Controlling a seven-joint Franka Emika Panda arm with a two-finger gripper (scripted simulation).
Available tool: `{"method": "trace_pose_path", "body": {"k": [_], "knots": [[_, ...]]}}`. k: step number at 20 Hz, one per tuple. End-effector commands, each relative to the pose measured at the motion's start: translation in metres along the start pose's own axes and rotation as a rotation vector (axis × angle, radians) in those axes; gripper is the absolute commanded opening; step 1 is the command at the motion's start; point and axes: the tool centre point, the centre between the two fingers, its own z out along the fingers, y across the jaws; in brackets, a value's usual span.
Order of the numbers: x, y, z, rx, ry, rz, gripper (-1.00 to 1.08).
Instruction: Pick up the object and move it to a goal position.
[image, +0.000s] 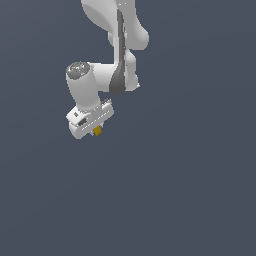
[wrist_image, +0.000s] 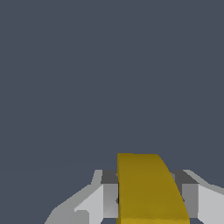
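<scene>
The object is a small yellow block (image: 98, 131). In the exterior view it peeks out from under the white gripper (image: 95, 129), which is much larger than it. In the wrist view the yellow block (wrist_image: 146, 188) sits between the two grey-white fingers (wrist_image: 109, 192), one on each side of it, and the gripper (wrist_image: 148, 194) is shut on it. The white arm reaches down from the top of the exterior view. No goal marker shows in either view.
A plain dark grey-blue background fills both views. The white arm's links (image: 117, 55) occupy the upper middle of the exterior view. Nothing else shows.
</scene>
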Motion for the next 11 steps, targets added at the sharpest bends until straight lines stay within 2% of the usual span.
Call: {"method": "trace_pose_path", "body": {"k": [1, 6, 11], "knots": [[-0.014, 0.004, -0.015, 0.001, 0.0, -0.001, -1.0], [-0.032, 0.011, -0.035, 0.001, 0.0, -0.001, -1.0], [-0.038, 0.014, -0.042, 0.001, 0.0, -0.001, -1.0]]}}
